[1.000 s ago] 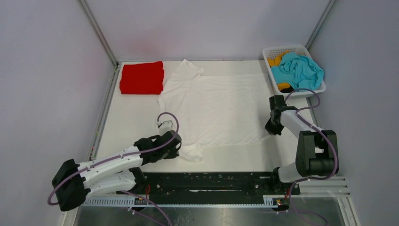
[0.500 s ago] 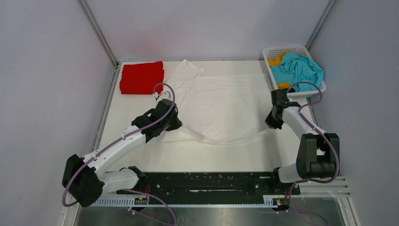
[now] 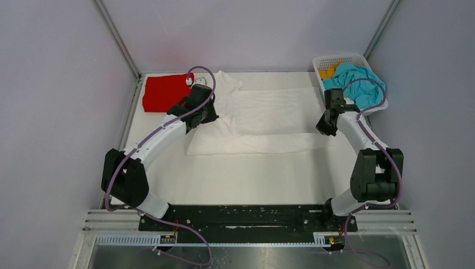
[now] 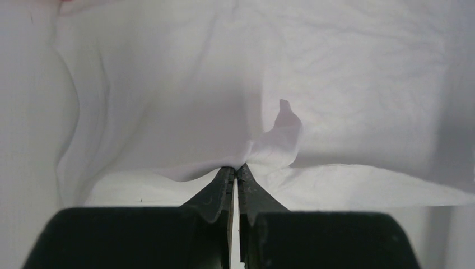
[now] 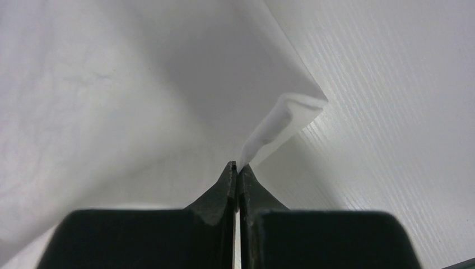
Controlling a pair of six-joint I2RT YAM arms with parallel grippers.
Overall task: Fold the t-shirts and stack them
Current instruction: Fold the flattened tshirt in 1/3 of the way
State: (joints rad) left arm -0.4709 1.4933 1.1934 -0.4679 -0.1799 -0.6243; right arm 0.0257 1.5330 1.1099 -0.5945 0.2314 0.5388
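The white t-shirt (image 3: 263,120) lies across the middle of the table, its near half doubled over toward the back. My left gripper (image 3: 208,116) is shut on the white t-shirt's left edge; the wrist view shows a pinch of cloth (image 4: 274,147) at the closed tips (image 4: 236,168). My right gripper (image 3: 321,128) is shut on the shirt's right corner (image 5: 285,126), tips together (image 5: 236,165). A folded bright red t-shirt (image 3: 163,92) lies at the back left. A teal t-shirt (image 3: 354,81) and an orange-yellow one (image 3: 329,70) sit in the basket.
A white lattice basket (image 3: 324,59) stands at the back right, just beyond my right gripper. Grey walls close in the left, back and right. The black rail (image 3: 246,216) with both arm bases runs along the near edge.
Both grippers have moved away from me toward the back, carrying the white shirt's near edge over its far half. The left arm has stretched out far beside the red shirt.
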